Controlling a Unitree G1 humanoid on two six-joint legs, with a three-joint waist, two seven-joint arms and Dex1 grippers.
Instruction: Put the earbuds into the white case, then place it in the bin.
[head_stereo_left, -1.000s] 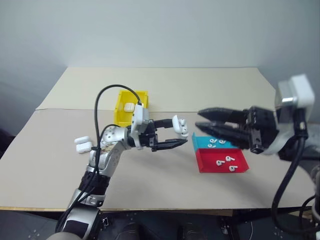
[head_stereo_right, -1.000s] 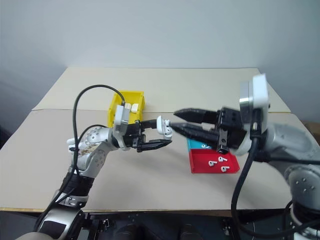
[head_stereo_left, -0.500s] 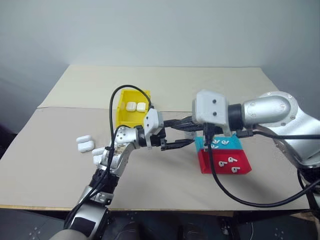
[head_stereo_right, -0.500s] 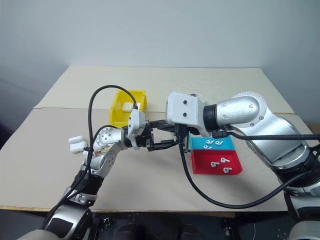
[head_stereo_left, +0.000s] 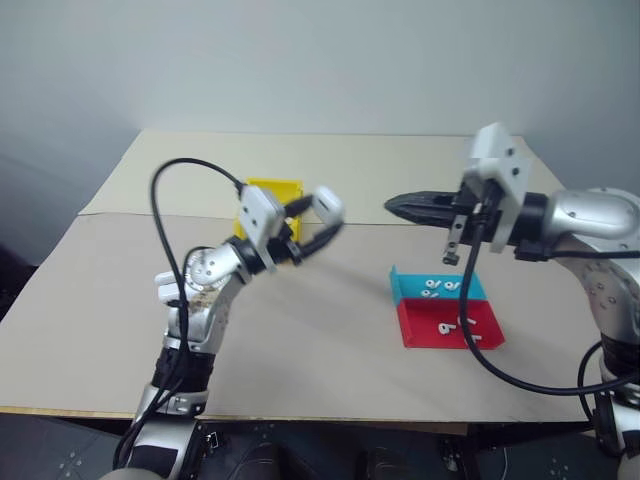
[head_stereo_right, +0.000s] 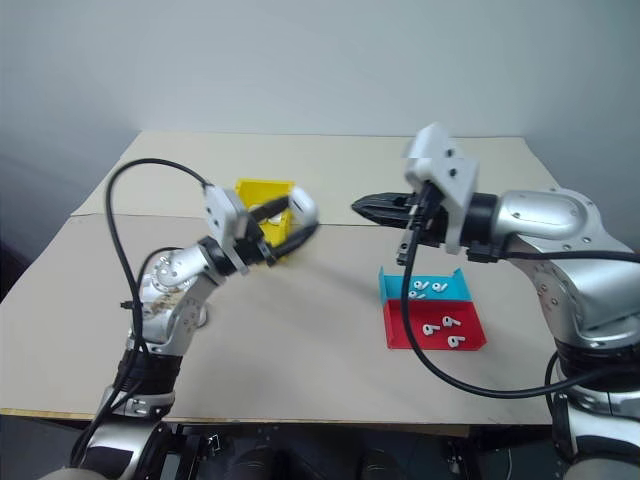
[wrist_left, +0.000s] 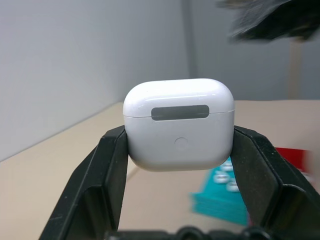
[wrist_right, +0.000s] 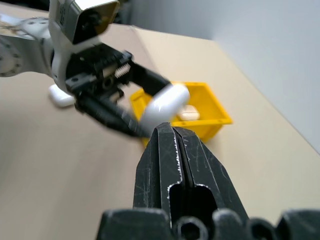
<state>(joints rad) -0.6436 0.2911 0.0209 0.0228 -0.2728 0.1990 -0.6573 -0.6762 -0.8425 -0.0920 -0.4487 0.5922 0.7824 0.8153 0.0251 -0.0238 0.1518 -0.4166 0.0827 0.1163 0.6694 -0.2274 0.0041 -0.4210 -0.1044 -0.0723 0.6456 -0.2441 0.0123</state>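
Note:
My left gripper (head_stereo_left: 318, 222) is shut on the white case (wrist_left: 178, 125), pinching its two sides; the lid is closed. It holds the case (head_stereo_left: 328, 205) in the air beside the yellow bin (head_stereo_left: 270, 186), toward its right end. The right gripper (head_stereo_left: 392, 207) hovers shut and empty, to the right of the case and apart from it. Several earbuds (head_stereo_left: 437, 287) lie in the teal tray, and more earbuds (head_stereo_right: 440, 328) lie in the red tray.
The teal tray (head_stereo_left: 400, 284) and the red tray (head_stereo_left: 420, 338) sit one behind the other at the right, below my right arm. A white case (wrist_right: 189, 114) lies inside the bin. Spare white cases (wrist_right: 62, 97) rest on the table at the left.
My right gripper has shut and drawn back to the right, away from the case. The left gripper has swung left with the case, toward the bin.

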